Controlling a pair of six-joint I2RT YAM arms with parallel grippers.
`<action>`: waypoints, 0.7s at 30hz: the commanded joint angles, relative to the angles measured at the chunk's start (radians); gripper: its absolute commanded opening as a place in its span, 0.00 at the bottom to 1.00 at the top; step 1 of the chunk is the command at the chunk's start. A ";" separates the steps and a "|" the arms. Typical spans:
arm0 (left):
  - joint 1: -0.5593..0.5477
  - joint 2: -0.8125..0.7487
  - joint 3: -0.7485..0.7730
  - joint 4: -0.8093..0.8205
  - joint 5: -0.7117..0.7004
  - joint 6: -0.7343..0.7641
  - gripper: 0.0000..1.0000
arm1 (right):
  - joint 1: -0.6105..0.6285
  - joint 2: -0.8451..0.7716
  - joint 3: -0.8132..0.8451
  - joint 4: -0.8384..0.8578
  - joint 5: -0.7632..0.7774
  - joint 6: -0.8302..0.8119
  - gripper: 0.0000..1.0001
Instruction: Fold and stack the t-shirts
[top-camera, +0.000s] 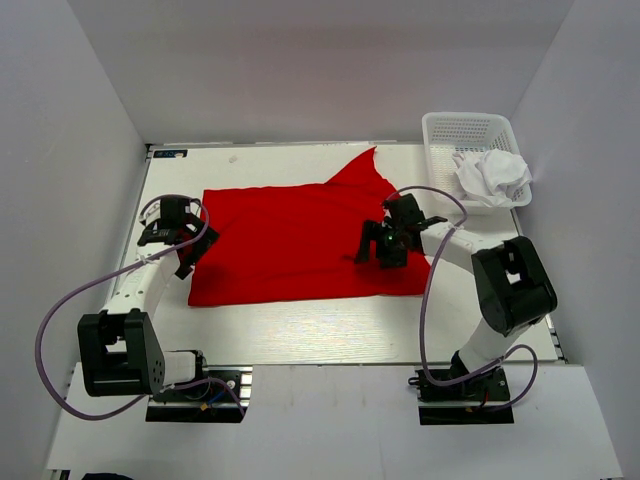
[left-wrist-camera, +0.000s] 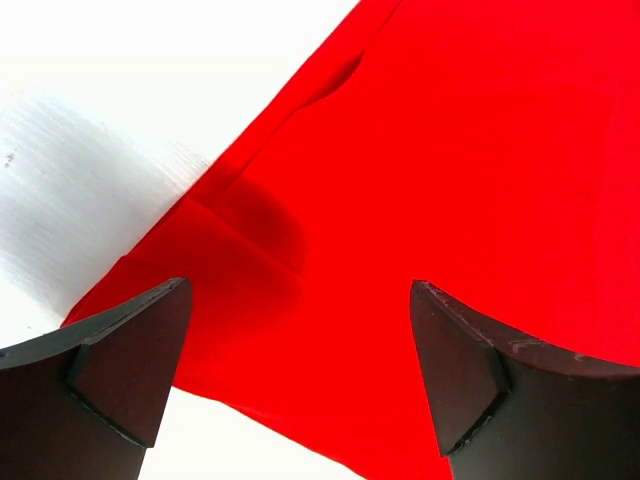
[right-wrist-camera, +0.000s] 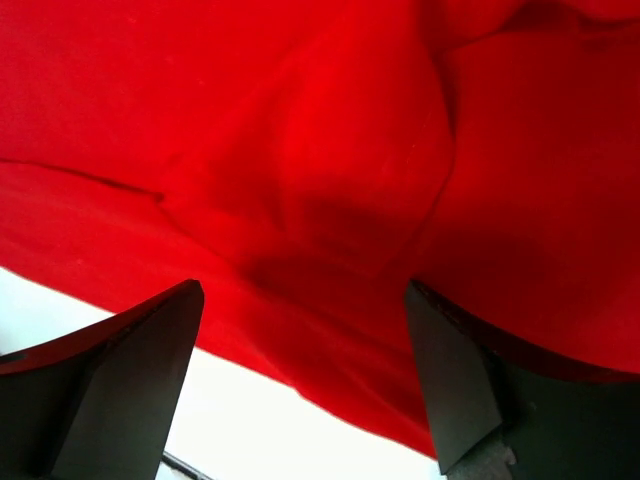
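The red t-shirt (top-camera: 290, 240) lies spread flat on the white table, one sleeve pointing to the far side. My left gripper (top-camera: 178, 238) is open over the shirt's left edge; the left wrist view shows its fingers (left-wrist-camera: 130, 360) apart above the red cloth (left-wrist-camera: 430, 180) and the table. My right gripper (top-camera: 385, 243) is open over the shirt's right part; its fingers (right-wrist-camera: 450, 370) stand apart above the wrinkled red cloth (right-wrist-camera: 330, 170) near the hem. The white t-shirt (top-camera: 493, 172) lies crumpled in the basket.
A white plastic mesh basket (top-camera: 445, 130) stands at the far right of the table. Grey walls close in the left, far and right sides. Bare white table (top-camera: 300, 320) shows in front of the shirt.
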 joint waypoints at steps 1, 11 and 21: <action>0.007 -0.021 0.014 0.005 -0.022 -0.006 1.00 | 0.005 0.041 0.042 0.016 -0.014 -0.011 0.85; 0.007 0.016 0.004 0.017 -0.013 -0.006 1.00 | 0.004 0.066 0.077 0.076 -0.016 -0.007 0.74; 0.007 0.025 0.004 0.017 -0.013 -0.006 1.00 | 0.004 0.089 0.147 0.000 0.075 0.023 0.40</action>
